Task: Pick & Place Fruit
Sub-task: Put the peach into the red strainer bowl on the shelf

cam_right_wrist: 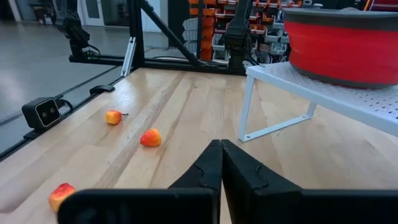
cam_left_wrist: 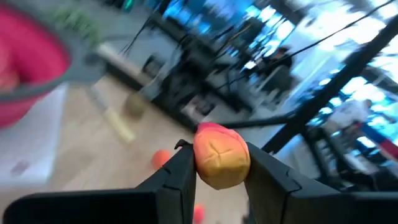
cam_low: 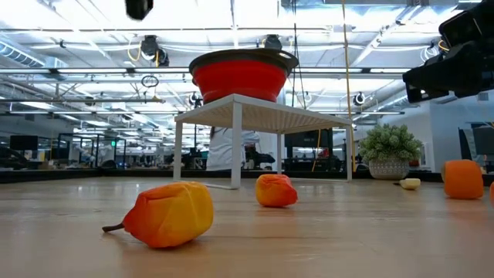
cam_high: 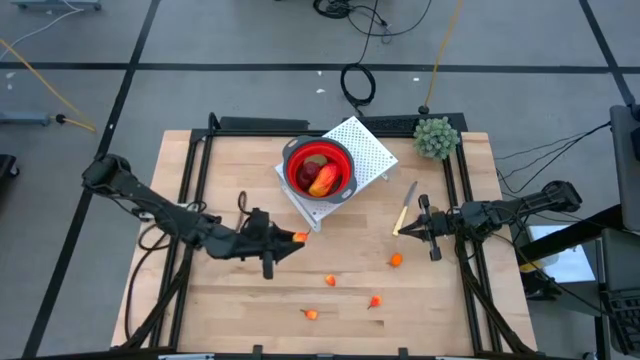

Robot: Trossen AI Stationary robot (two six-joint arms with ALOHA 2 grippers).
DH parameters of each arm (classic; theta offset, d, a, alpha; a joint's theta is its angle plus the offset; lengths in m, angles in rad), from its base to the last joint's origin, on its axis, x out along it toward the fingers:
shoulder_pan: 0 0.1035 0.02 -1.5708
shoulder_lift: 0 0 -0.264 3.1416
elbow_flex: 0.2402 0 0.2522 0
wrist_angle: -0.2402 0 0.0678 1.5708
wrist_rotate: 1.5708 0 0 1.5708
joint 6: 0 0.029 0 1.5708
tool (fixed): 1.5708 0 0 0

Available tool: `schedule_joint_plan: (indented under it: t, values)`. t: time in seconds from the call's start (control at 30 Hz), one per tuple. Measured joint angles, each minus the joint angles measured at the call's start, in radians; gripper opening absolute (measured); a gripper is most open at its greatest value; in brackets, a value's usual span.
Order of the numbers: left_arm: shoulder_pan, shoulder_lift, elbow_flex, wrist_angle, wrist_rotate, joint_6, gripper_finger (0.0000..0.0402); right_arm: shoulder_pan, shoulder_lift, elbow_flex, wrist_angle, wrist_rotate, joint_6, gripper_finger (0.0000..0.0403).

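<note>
Left gripper (cam_left_wrist: 219, 167) pinches a small orange-yellow fruit (cam_left_wrist: 221, 155) with a reddish top, just short of the red bowl (cam_high: 320, 167), while the right gripper (cam_high: 402, 231), fingers pressed together, waits beside the bowl's rack.

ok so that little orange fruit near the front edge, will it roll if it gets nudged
Probably a little. The orange fruit looks rounded but lumpy, with a small stem, so it may wobble and stop instead of rolling far. It seems small and likely light, so a nudge could slide it on the smooth wooden table. The same kind sits firmly in the left gripper, suggesting it holds shape.
</note>
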Motion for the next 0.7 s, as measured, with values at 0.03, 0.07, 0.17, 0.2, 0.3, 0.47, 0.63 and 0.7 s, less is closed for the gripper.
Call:
schedule_joint_plan:
  t: [0.03,0.07,0.17,0.2,0.3,0.47,0.63,0.7]
  values:
    - [-0.004,0.0,0.0,0.042,0.001,0.036,0.0111,0.0,0.0,0.0,0.0,0.0,0.003,0.0]
    - [-0.008,0.0,0.0,0.079,0.002,0.069,0.0112,0.0,0.0,0.0,0.0,0.0,0.005,0.0]
    - [-0.016,0.0,0.0,0.166,0.02,0.156,0.0112,0.0,0.0,0.0,0.001,0.0,0.005,0.0]
    - [-0.019,0.0,0.0,0.196,0.038,0.183,0.0112,0.0,0.0,0.0,0.001,0.0,0.005,0.0]
    - [-0.019,0.0,0.0,0.292,0.11,0.258,0.0113,0.0,0.0,0.0,0.001,0.0,0.005,0.0]
    - [-0.019,0.0,0.0,0.437,0.233,0.366,0.0113,0.0,0.0,0.0,0.001,0.0,0.004,0.0]
    - [-0.019,0.0,0.0,0.565,0.372,0.48,0.0113,0.0,0.0,0.0,0.001,0.0,0.003,0.0]
    - [-0.019,0.0,0.0,0.606,0.421,0.524,0.0113,0.0,0.0,0.0,0.001,0.0,0.003,0.0]
